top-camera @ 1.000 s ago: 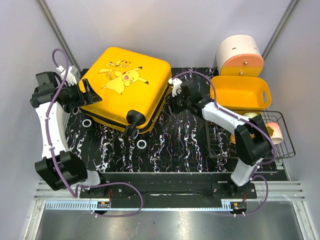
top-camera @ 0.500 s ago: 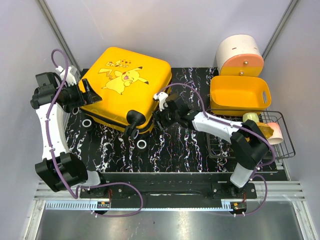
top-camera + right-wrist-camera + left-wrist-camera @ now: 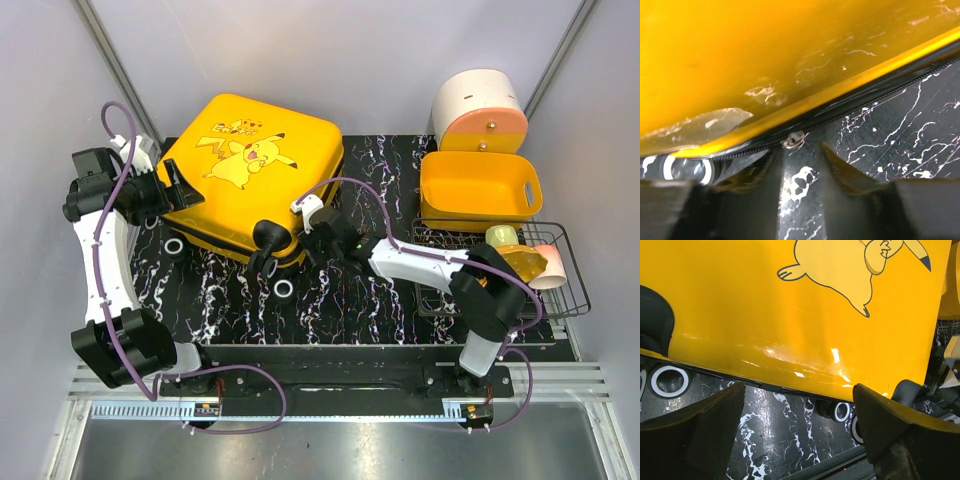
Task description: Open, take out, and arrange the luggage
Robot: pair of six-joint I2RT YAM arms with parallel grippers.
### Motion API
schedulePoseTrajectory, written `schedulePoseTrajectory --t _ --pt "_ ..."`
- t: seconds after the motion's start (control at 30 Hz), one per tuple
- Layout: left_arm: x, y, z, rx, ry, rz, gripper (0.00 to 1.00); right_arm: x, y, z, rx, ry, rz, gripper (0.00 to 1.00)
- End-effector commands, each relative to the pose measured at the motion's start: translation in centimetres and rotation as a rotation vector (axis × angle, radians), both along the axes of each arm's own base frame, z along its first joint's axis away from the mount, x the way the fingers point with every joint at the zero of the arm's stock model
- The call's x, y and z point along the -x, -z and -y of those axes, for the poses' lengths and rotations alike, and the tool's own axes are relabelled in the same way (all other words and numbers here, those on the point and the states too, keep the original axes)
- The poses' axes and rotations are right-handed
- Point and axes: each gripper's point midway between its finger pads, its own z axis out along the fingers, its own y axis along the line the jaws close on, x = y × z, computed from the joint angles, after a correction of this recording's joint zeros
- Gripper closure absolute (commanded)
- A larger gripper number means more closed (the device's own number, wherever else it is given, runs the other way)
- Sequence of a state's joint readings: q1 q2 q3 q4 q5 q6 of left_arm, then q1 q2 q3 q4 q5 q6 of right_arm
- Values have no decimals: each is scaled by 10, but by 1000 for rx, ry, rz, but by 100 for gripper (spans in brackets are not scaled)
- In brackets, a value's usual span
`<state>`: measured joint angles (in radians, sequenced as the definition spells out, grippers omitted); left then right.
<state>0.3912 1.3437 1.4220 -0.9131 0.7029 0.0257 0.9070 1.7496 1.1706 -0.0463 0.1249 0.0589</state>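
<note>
A: Where's the luggage [image 3: 250, 165]?

B: Lying flat on the black marbled table [image 3: 370, 290], cartoon print up and lid on top. The zip along its near edge looks closed in the right wrist view.

A: And the claws?

B: The left gripper [image 3: 170, 190] is at the luggage's left side with its fingers spread wide and nothing between them. The right gripper [image 3: 303, 243] is at the luggage's near right corner. Its fingers are partly apart, with bare table showing in the gap. The zipper pull [image 3: 792, 140] sits just beyond their tips, not pinched.

A: What else is nearby?

B: One of the luggage's own wheels sticks out at its near corner. Well to its right are a yellow basket [image 3: 478, 205], a white-and-orange drum [image 3: 478, 110] and a wire rack [image 3: 560, 290].
</note>
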Motion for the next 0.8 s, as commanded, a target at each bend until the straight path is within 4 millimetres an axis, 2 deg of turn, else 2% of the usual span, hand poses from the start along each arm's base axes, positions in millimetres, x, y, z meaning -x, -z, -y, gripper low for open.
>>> schedulePoseTrajectory --t 0.0,0.03,0.17,0.23,0.27,0.33,0.37,0.43,0.57,0.6,0.63,0.7,0.73,0.77 --pt "-5 -16 -5 -32 -17 74 7 -30 -29 -12 -86 94 111 67" --pt "-5 -15 -6 -34 -18 74 7 -30 -31 -13 -88 85 116 80" --pt "-5 -10 -10 -52 -21 65 8 -30 -39 -2 -104 51 141 100" --pt "-5 -7 -12 -57 -19 62 8 -33 -48 5 -135 19 141 100" --pt "-6 -5 -12 -58 -17 58 9 -34 -43 12 -132 11 132 100" --pt "-6 -4 -12 -60 -11 55 9 -29 -52 12 -188 -59 114 100" --pt "-7 -4 -12 -58 -8 53 9 -35 -52 20 -197 -54 109 100" --pt "-7 -3 -12 -62 -3 52 10 -29 -56 22 -224 -132 120 100" --pt "-6 -5 -11 -67 9 58 10 -20 -50 24 -229 -267 115 100" --pt "-6 -6 -11 -72 15 62 10 -10 -51 21 -237 -321 99 97" --pt "-5 -6 -11 -70 19 61 10 -5 -51 20 -244 -347 84 90" --pt "-3 -10 -9 -71 24 72 9 9 -58 19 -295 -367 55 70" --pt "-2 -11 -9 -73 24 76 9 12 -62 19 -318 -365 51 41" --pt "-1 -12 -7 -70 29 83 9 15 -65 19 -356 -347 41 33"
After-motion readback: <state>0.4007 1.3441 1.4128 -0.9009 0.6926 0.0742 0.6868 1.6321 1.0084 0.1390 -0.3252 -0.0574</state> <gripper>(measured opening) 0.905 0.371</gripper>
